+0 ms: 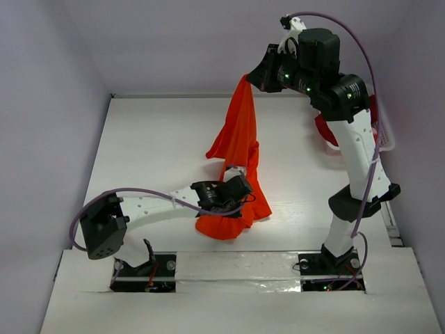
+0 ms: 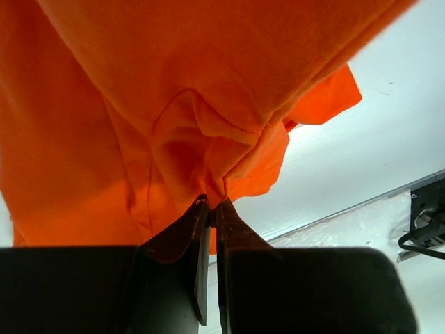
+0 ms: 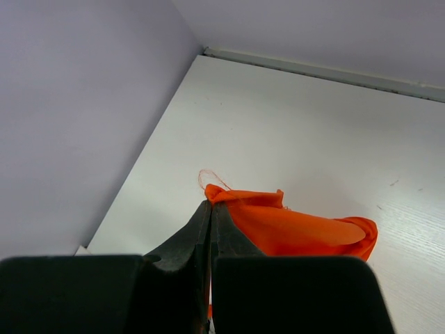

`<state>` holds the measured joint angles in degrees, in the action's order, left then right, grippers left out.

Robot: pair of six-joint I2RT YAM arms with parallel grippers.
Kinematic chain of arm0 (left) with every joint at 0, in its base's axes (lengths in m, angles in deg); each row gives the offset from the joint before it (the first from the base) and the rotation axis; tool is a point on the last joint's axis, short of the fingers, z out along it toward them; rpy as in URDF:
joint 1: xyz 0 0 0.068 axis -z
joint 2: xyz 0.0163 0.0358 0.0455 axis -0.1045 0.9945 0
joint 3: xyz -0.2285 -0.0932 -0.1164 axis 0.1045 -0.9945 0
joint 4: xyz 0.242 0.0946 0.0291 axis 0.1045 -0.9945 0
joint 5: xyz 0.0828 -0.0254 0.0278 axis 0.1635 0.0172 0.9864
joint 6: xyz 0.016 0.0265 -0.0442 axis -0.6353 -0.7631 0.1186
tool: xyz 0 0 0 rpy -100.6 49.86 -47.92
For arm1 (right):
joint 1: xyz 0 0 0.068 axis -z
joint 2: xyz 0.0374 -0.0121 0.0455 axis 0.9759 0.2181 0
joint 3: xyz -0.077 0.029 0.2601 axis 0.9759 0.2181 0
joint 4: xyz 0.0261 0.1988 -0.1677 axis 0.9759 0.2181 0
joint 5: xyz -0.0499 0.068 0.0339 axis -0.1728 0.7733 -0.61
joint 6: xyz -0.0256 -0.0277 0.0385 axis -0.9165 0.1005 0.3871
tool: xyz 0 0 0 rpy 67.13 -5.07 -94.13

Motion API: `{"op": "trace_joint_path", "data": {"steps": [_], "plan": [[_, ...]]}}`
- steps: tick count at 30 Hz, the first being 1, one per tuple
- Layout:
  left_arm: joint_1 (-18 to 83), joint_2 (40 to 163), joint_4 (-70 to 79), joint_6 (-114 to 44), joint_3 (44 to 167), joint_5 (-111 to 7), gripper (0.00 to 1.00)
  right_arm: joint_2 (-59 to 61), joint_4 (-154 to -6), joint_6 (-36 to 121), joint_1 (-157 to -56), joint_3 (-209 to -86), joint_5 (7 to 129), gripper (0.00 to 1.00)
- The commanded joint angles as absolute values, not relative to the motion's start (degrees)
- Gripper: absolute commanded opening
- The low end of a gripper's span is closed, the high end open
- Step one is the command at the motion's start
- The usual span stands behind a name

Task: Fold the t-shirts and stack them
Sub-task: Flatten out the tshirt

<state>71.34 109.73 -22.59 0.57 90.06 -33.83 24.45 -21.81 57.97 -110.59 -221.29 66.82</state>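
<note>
White worktop (image 1: 153,139), lilac walls: the orange shirt (image 1: 240,136) hangs from the right claw (image 1: 252,78), pinched shut on its top edge. The left claw (image 1: 240,188) clamps a lower fold. Nothing looks folded or stacked yet.

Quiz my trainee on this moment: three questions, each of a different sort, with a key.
1. True or false: the left gripper is open and clear of the t-shirt.
2. Which one holds the t-shirt's highest part? A) the left gripper B) the right gripper C) neither
3. Fill in the missing word: the t-shirt held between the two arms is ____ in colour.

Key
1. False: it is shut on a fold of the fabric low down.
2. B: it pinches the top edge and holds it up above the table.
3. Orange.
</note>
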Motion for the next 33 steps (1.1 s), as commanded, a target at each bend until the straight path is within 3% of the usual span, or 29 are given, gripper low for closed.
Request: {"op": "trace_joint_path", "data": {"steps": [1, 6, 13, 18, 27, 33], "plan": [[70.9, 108.3, -25.8, 0.7, 93.4, -32.1, 0.00, 22.5, -25.3, 57.5, -109.4, -220.8, 64.5, 0.00], [69.0, 101.0, -38.4, 2.2, 99.4, -28.4, 0.00, 21.9, -23.8, 58.7, -105.4, -218.2, 59.1, 0.00], [57.8, 89.4, -55.9, -0.4, 112.9, -20.3, 0.00, 23.8, -22.3, 59.3, -99.5, -219.1, 60.2, 0.00], [51.5, 87.7, -59.6, -3.2, 119.1, -16.3, 0.00, 22.8, -22.8, 60.3, -97.0, -221.2, 63.7, 0.00], [49.2, 86.8, -62.6, -4.6, 131.4, -11.6, 0.00, 15.8, -23.6, 61.7, -96.5, -220.3, 68.8, 0.00], [47.0, 89.5, -62.6, -10.2, 146.5, -10.9, 0.00, 10.9, -25.0, 61.9, -94.6, -221.8, 71.2, 0.00]]}}
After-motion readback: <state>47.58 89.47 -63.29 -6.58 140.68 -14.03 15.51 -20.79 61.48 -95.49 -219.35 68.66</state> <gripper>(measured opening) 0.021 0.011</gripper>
